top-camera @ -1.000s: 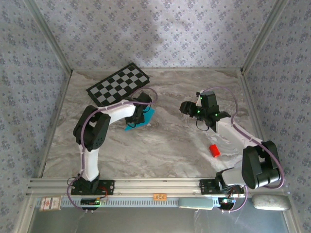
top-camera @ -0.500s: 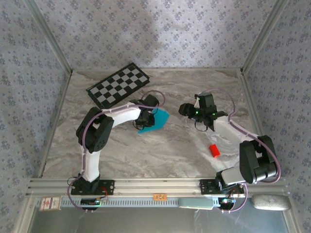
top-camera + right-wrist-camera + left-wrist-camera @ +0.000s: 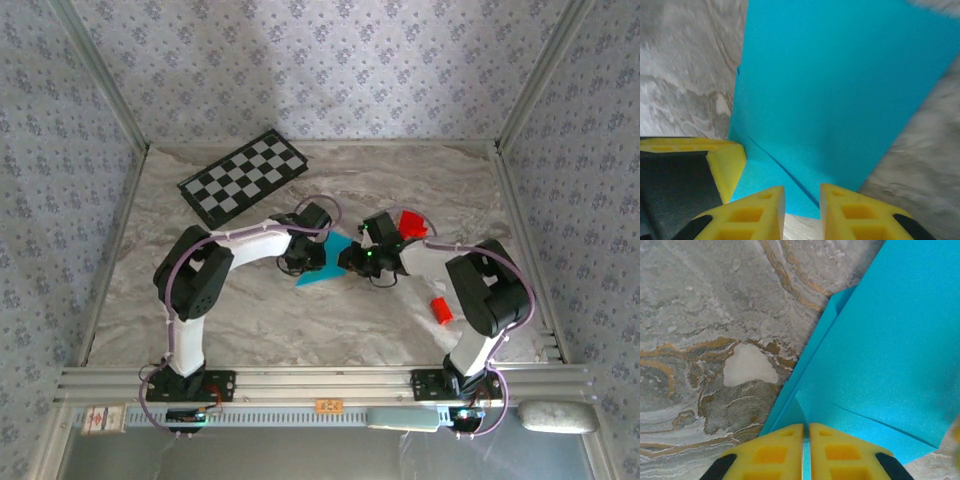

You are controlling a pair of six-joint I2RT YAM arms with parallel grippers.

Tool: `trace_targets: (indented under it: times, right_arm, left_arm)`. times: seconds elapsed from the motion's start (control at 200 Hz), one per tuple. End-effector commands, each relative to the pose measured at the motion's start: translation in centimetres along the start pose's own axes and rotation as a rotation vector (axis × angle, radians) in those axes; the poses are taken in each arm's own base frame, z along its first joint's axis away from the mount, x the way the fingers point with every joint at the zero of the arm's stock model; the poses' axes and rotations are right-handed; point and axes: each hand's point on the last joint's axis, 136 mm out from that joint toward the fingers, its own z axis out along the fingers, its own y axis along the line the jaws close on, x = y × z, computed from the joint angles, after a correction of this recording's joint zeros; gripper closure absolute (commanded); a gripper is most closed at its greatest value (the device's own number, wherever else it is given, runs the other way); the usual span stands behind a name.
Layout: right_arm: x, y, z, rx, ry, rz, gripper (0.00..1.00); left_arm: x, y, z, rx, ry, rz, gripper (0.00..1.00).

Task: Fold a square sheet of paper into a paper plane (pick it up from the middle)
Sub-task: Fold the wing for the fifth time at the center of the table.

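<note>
The square sheet of paper (image 3: 326,268) is cyan and folded, with a crease across it, and is held just above the table's middle. My left gripper (image 3: 310,255) is on the sheet's left side. In the left wrist view its yellow fingers (image 3: 775,452) are pinched on the paper (image 3: 880,340), and the left gripper (image 3: 806,426) is shut on it. My right gripper (image 3: 353,262) has come in from the right. In the right wrist view the right gripper (image 3: 802,192) has its jaws apart, with the near edge of the paper (image 3: 830,90) reaching between the tips. A left finger (image 3: 727,160) shows beside it.
A black-and-white checkered board (image 3: 243,177) lies at the back left. One small red block (image 3: 441,311) sits at the right front. Another red block (image 3: 411,222) is just behind the right arm. Patterned walls close off three sides of the marble table (image 3: 300,330).
The left gripper carried the paper rightward toward the table's middle. The right arm swung left to meet it, and its jaws narrowed around the paper's edge.
</note>
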Motion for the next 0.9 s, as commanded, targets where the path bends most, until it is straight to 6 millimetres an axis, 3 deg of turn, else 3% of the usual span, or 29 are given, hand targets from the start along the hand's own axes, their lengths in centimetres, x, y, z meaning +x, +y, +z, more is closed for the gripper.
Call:
trace_targets:
  times: [0.0, 0.21, 0.42, 0.58, 0.9]
  right_arm:
    - [-0.1, 1.8, 1.0, -0.055, 0.033, 0.013, 0.8]
    - [0.8, 1.3, 2.4, -0.028, 0.104, 0.009, 0.85]
    - [1.6, -1.0, 2.4, 0.083, 0.173, -0.035, 0.85]
    - [1.8, -1.2, 2.5, 0.094, 0.209, -0.051, 0.85]
    - [0.6, 0.5, 1.8, 0.049, 0.173, -0.068, 0.84]
  left_arm:
    - [0.5, 0.1, -0.4, 0.032, 0.017, -0.064, 0.89]
    - [-0.1, -0.1, -1.6, 0.088, -0.001, -0.107, 0.89]
    - [-0.4, -0.8, -3.4, 0.173, -0.015, -0.101, 0.84]
    - [0.0, -0.1, -2.0, 0.15, 0.014, -0.111, 0.85]
    - [0.1, 2.4, -0.1, 0.062, 0.025, -0.181, 0.91]
